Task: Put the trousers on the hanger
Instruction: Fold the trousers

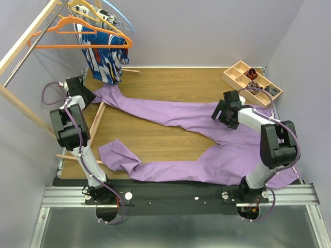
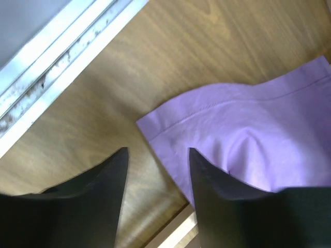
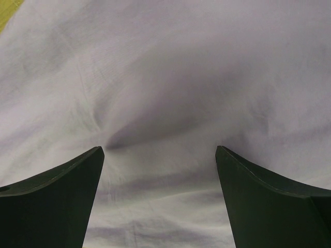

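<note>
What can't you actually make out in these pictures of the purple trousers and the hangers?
Trousers waist end: top view, partly covered by the right arm.
Hanger hook: top view, lost among other hangers near the upper edge.
Wooden tray contents: top view, too small to name.
Right wrist view: cloth fills the frame, so which part lies under the right claw is unclear.

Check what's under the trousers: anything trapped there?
The trousers lie spread on the wooden table. Bare wood shows around the legs and between them. Whatever is directly beneath the fabric is covered, so a trapped item cannot be ruled out.
</note>
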Motion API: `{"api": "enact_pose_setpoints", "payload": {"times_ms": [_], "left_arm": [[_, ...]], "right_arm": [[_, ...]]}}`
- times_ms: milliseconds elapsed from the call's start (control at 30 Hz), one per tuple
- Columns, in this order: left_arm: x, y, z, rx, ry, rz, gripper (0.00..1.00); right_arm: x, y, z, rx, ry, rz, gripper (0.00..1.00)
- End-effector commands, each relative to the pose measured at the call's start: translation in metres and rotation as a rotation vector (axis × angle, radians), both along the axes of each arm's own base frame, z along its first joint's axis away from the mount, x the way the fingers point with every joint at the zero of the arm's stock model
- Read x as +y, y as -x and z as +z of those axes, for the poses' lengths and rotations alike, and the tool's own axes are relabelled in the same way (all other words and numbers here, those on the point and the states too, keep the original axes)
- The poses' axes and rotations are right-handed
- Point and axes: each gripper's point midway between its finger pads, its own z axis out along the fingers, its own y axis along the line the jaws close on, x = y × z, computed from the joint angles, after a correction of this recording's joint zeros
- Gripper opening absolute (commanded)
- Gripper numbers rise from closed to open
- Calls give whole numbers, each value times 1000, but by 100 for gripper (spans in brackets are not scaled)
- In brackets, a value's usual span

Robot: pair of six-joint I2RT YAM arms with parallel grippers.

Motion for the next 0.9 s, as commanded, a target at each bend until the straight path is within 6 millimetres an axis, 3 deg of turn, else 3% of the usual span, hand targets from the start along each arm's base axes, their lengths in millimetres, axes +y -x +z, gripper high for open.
{"api": "enact_pose_setpoints", "payload": {"times_ms": [0,433,600,667,800,867], "left_arm": [[4,-3,-13,48,-17,-19,63],[-26,-19,-23,80,19,-32,62],[-27,-27,-24,118,-7,-43,59],[-27,-25,-28,145,-14,-42,54],[-28,-27,-29,162,-35,-60,35],[-28,-27,-31,173,-37,-68,20]], "right_arm": [[-3,-7,-5,17,4,-18,97],[-5,-21,-1,0,4,-12,97],[-7,-25,-1,-3,1,-16,97],[-9,-28,-2,-2,1,-17,97],[-11,-30,-4,-2,3,-17,97],[-13,-31,-5,3,5,-17,97]]}}
